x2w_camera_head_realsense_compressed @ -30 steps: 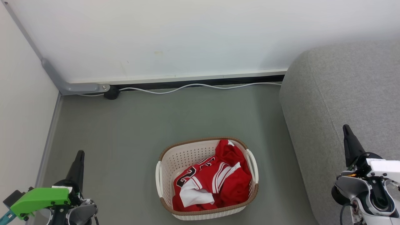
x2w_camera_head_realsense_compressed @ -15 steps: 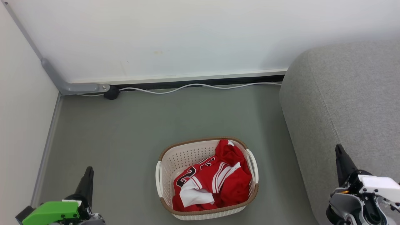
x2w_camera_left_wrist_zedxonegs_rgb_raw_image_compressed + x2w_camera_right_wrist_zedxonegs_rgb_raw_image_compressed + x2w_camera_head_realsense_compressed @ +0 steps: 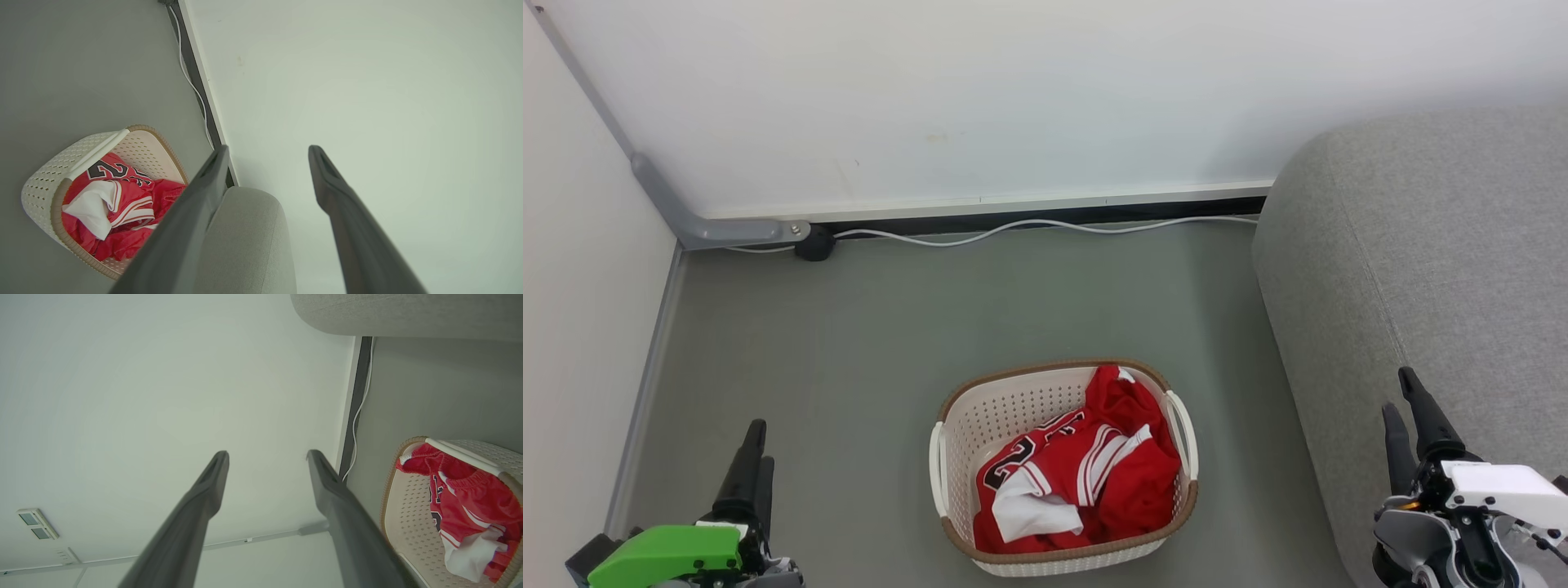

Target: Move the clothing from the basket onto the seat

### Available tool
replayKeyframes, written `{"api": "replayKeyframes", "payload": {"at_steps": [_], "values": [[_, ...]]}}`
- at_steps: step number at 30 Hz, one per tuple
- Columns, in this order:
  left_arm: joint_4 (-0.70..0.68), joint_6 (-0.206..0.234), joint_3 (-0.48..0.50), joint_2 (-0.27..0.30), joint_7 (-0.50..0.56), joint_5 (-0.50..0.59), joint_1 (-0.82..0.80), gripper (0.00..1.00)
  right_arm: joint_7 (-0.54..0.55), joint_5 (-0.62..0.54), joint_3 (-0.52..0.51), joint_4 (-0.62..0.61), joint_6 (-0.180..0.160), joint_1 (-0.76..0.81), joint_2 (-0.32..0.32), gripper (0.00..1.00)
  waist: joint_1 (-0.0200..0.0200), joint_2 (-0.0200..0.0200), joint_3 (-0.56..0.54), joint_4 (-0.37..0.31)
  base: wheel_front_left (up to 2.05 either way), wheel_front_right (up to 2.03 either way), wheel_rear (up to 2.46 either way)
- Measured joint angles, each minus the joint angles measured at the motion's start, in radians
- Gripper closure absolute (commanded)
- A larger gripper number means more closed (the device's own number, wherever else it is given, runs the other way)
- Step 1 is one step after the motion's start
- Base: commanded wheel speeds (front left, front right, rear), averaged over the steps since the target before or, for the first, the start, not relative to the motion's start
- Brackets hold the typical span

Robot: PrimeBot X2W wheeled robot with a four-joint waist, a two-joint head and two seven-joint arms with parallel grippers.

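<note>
Floor [image 3: 849,343] under the basket [image 3: 1005,412] was noted; left end effector [image 3: 268,149] and right end effector [image 3: 267,453] were parted, empty; tangled clothing [image 3: 1094,474] could be snagged on its rim.

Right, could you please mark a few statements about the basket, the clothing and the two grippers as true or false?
1. The clothing lies inside the basket. True.
2. No clothing lies on the visible part of the seat. True.
3. The basket stands on the seat. False: it stands on the floor, beside the seat.
4. The left gripper is open and holds nothing. True.
5. The right gripper is shut on the clothing. False: the right gripper is open and empty, well away from the clothing.
</note>
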Motion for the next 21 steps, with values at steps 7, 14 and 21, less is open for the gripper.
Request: {"api": "replayKeyframes", "payload": {"at_steps": [7,14,21], "values": [[-0.027,0.005,-0.010,0.002,-0.028,0.074,0.000,0.00,-0.021,-0.082,0.024,-0.017,-0.004,-0.002,-0.008,0.00,0.0000,0.0000,-0.002,0.000,0.00,0.00,0.00],[-0.063,0.018,-0.023,0.012,-0.047,0.188,0.000,0.00,-0.043,-0.202,0.034,-0.053,-0.021,-0.009,-0.020,0.00,0.0000,0.0000,-0.003,-0.001,0.00,0.00,0.00],[-0.102,0.035,-0.043,0.026,-0.072,0.323,-0.001,0.00,-0.065,-0.333,0.071,-0.081,-0.045,-0.014,-0.034,0.00,0.0000,0.0000,-0.005,-0.002,0.00,0.00,0.00]]}}
